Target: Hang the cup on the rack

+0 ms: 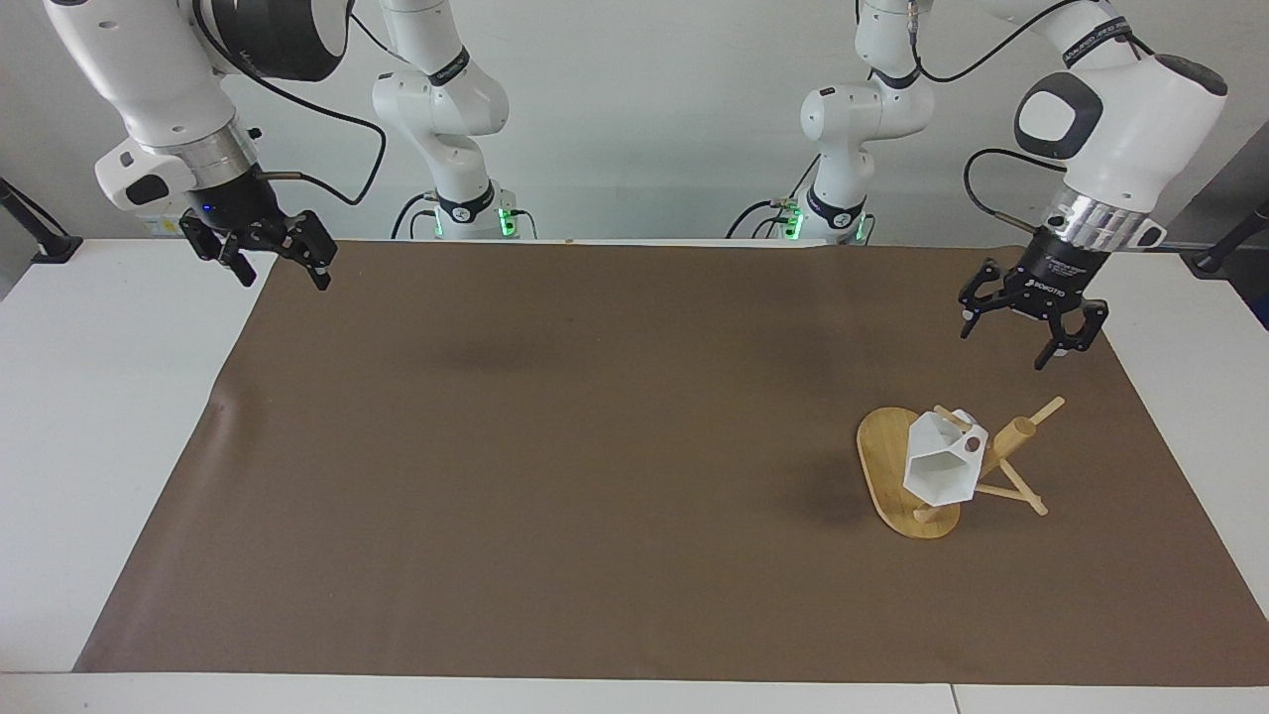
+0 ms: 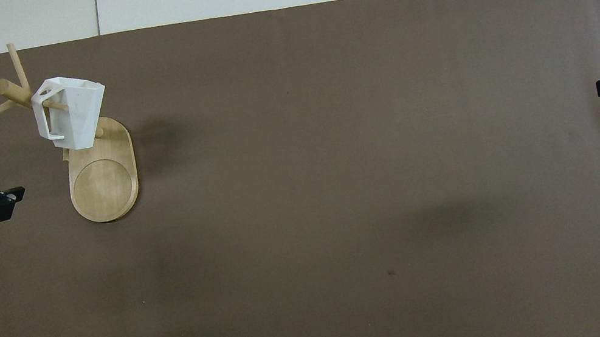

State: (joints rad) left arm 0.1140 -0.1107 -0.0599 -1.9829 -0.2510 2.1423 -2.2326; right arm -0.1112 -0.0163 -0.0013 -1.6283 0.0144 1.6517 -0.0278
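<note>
Now the cup (image 1: 942, 466) hangs on the rack (image 1: 897, 481); both fingers, left (image 1: 1011, 335) (raised) and right (image 1: 273, 260), spread wide, empty.

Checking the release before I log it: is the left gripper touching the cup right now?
No. The left gripper hangs open over the brown mat, apart from the cup, which hangs by its handle on the rack.

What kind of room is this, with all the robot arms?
Probably a robot lab or test room. Two white arms stand at a table covered by a brown mat, with only a white cup hanging on a wooden rack. Cables trail from the arms, and the wall is bare.
</note>
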